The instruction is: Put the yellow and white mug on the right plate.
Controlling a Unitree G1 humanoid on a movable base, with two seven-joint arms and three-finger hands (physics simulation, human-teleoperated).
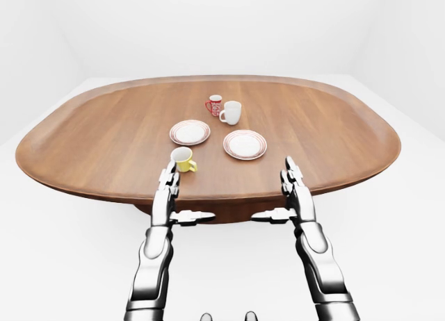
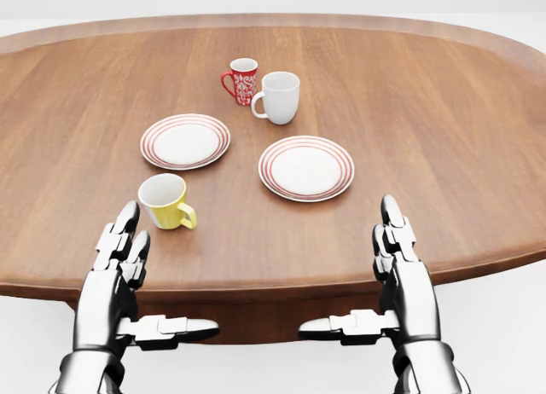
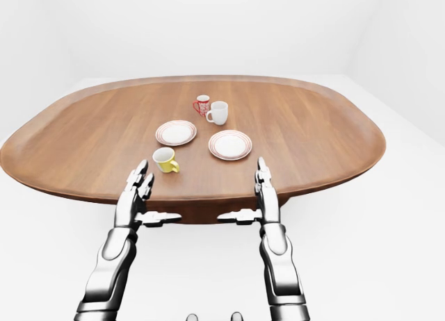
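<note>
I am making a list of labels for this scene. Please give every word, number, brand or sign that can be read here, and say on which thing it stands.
None can be read.
The red and white mug carries a pattern, too small to tell whether it holds letters.
The white mug, the yellow and white mug and both plates show no text.

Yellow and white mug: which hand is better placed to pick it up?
Left. The left hand is open just below the yellow and white mug in the head view; the right hand sits across, nearer the right plate.
</note>
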